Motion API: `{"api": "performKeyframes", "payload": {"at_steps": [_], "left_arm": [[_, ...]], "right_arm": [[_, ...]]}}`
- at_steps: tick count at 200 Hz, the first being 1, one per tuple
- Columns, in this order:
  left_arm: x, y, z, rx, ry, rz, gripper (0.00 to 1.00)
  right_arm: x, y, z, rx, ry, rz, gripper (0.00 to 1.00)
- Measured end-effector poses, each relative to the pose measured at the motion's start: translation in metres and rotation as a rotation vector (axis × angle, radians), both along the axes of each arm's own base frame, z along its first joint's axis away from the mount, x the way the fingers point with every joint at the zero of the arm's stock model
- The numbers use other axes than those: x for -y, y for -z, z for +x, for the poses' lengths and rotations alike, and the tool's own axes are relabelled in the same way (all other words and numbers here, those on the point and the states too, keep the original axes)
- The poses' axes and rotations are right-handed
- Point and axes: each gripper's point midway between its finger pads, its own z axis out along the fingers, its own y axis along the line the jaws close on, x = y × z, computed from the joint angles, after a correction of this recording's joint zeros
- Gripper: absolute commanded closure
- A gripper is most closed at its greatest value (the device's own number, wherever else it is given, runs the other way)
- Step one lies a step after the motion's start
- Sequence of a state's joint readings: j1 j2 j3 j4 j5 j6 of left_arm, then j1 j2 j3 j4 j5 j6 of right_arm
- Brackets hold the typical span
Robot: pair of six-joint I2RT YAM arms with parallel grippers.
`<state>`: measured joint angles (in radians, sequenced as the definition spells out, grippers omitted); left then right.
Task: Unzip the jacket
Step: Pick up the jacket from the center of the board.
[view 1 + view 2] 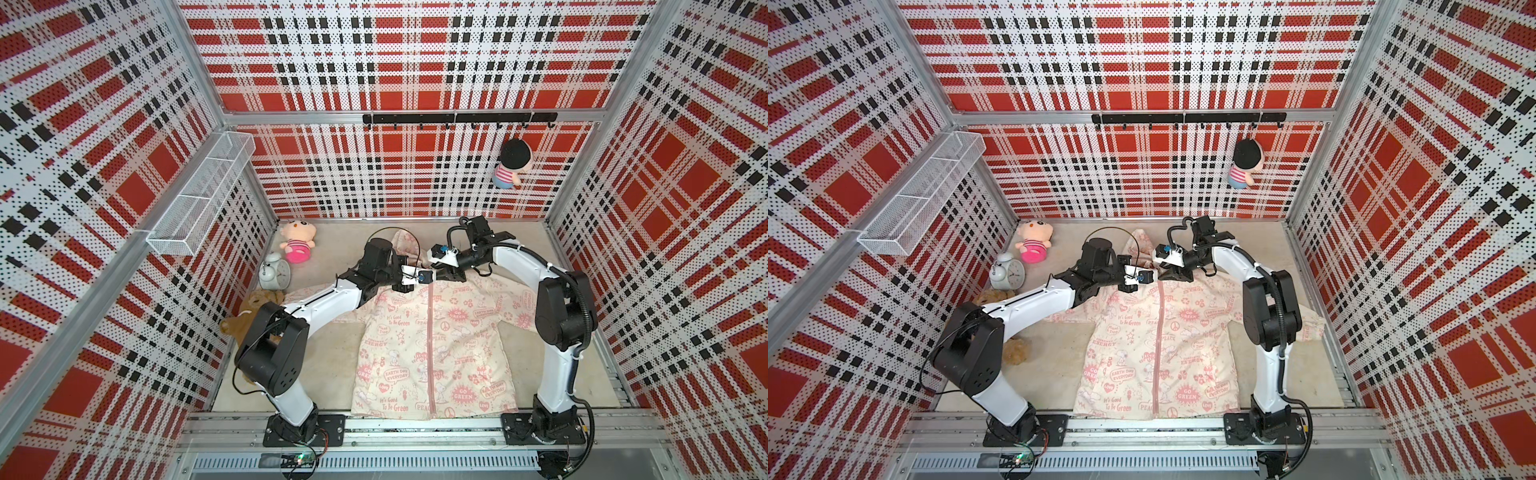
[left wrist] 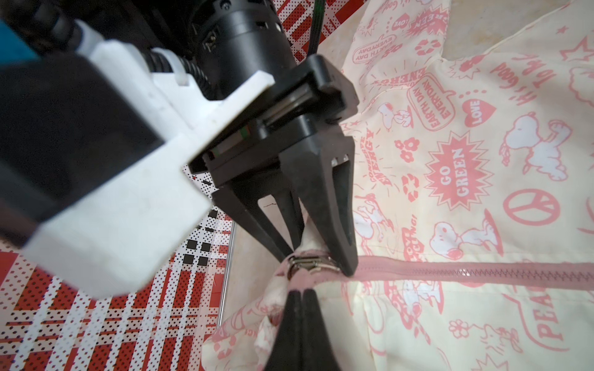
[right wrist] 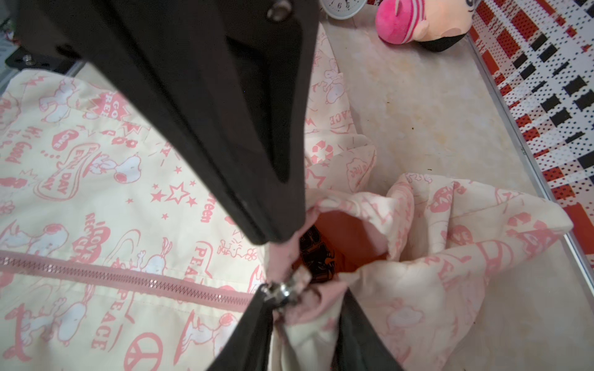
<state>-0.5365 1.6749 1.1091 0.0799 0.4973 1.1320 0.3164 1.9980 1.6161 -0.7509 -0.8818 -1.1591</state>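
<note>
The left hand [image 2: 299, 293] is fully closed on the collar of the jacket [image 1: 465, 353], and just beside it the right hand [image 2: 318, 264] is closing around the metal zipper slider [image 3: 284, 294].

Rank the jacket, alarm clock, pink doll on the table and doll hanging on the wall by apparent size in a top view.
1. The jacket, by far largest.
2. The hanging doll and pink doll look alike; the hanging one is nearer the camera, so unranked.
3. The alarm clock, smallest.
</note>
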Motion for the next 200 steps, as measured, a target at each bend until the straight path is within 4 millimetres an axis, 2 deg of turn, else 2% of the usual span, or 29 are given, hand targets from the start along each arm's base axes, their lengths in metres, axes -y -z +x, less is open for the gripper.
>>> {"api": "performKeyframes", "payload": {"at_steps": [41, 46, 58, 67, 69, 71, 73, 101, 115, 131, 151, 162, 172, 183, 190, 200], "left_arm": [[-0.005, 0.006, -0.004, 0.0, -0.015, 0.012, 1.0], [-0.006, 0.006, -0.004, 0.0, -0.019, 0.014, 0.89], [-0.008, 0.009, -0.005, 0.004, -0.032, 0.014, 0.54], [-0.01, 0.011, -0.006, 0.007, -0.041, 0.006, 0.36], [-0.01, 0.01, -0.006, 0.008, -0.044, 0.0, 0.24], [-0.011, 0.01, -0.006, 0.009, -0.048, -0.004, 0.06], [-0.012, 0.01, -0.006, 0.01, -0.051, -0.009, 0.0], [-0.029, 0.001, -0.008, 0.007, -0.121, -0.15, 0.02], [-0.048, -0.016, -0.004, 0.009, -0.18, -0.295, 0.02], [-0.079, -0.045, 0.006, 0.005, -0.241, -0.492, 0.02], [-0.103, -0.073, 0.015, 0.01, -0.239, -0.605, 0.0], [-0.101, -0.081, 0.015, 0.01, -0.199, -0.6, 0.13], [-0.092, -0.084, 0.011, -0.001, -0.139, -0.573, 0.35], [-0.081, -0.084, 0.005, -0.006, -0.081, -0.537, 0.53], [-0.075, -0.082, 0.0, -0.015, -0.046, -0.512, 0.59], [-0.066, -0.076, -0.005, -0.028, -0.009, -0.467, 0.59]], "right_arm": [[0.001, 0.004, -0.001, -0.01, 0.009, -0.05, 1.0], [0.001, 0.005, -0.002, -0.011, 0.01, -0.054, 1.0], [-0.001, 0.01, -0.003, -0.01, 0.014, -0.062, 1.0], [0.0, 0.017, -0.005, -0.013, 0.022, -0.075, 1.0], [0.0, 0.019, -0.006, -0.016, 0.026, -0.078, 1.0], [0.001, 0.021, -0.007, -0.017, 0.027, -0.081, 1.0], [0.001, 0.023, -0.008, -0.019, 0.029, -0.084, 1.0], [0.008, 0.038, -0.016, -0.043, 0.066, -0.115, 1.0], [0.009, 0.034, -0.014, -0.022, 0.083, -0.11, 1.0], [0.009, 0.024, -0.012, 0.01, 0.099, -0.098, 1.0], [0.008, 0.011, -0.009, 0.051, 0.111, -0.082, 1.0], [0.009, 0.006, -0.007, 0.072, 0.117, -0.079, 1.0], [0.009, 0.004, -0.006, 0.086, 0.122, -0.079, 1.0], [0.01, 0.003, -0.006, 0.099, 0.128, -0.08, 1.0], [0.011, 0.003, -0.007, 0.104, 0.13, -0.08, 1.0], [0.012, 0.005, -0.009, 0.108, 0.133, -0.082, 1.0]]}}
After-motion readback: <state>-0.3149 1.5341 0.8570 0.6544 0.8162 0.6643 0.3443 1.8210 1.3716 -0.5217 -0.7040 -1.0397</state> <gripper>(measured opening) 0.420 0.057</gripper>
